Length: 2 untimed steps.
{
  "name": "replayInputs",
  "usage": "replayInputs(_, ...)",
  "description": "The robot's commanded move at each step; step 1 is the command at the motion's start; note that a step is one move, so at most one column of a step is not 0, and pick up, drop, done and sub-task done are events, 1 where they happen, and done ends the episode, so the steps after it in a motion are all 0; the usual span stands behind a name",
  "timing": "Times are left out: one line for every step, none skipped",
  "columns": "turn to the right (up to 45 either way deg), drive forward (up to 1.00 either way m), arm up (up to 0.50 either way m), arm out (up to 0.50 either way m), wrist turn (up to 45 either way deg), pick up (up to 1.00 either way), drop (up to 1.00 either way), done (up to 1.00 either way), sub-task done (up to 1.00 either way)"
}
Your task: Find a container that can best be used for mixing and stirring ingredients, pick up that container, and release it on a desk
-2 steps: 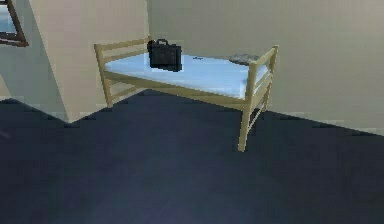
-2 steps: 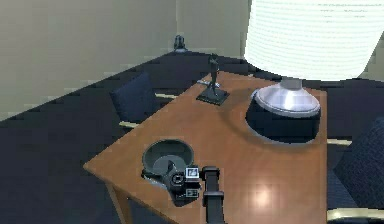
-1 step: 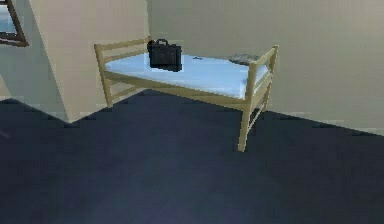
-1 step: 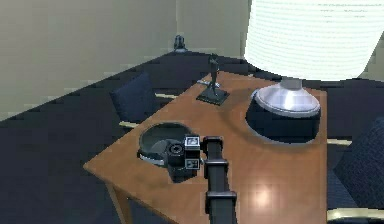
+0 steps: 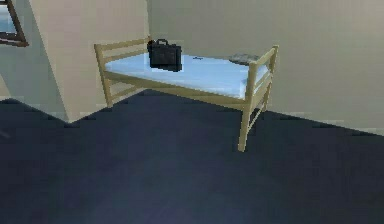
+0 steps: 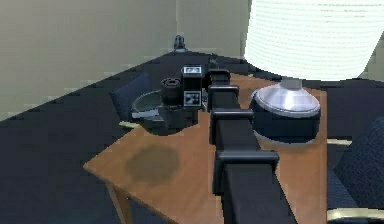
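Gripper [image 6: 156,113]: above the desk's far edge; state and load cannot be told.
Container [image 6: 143,101]: round, grey, at the gripper.
Desk [image 6: 150,165]: wooden, lamp [image 6: 287,108] beside the arm.
Bed [image 5: 200,78]: black bag [image 5: 164,54] on it.

Dark grey bowl [image 6: 147,104] at brown desk [image 6: 185,185] edge

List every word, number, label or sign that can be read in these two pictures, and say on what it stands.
No text can be read in either view.
The two white squares on the arm carry black marks, not letters or numbers.
The dark case on the bed shows no label.
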Motion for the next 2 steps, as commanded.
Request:
replayInputs(0.0, 0.00, 0.00, 0.00, -45.0, 0.00, 0.00, 0.00, 0.00)
replayInputs(0.0, 0.00, 0.00, 0.00, -45.0, 0.00, 0.00, 0.00, 0.00)
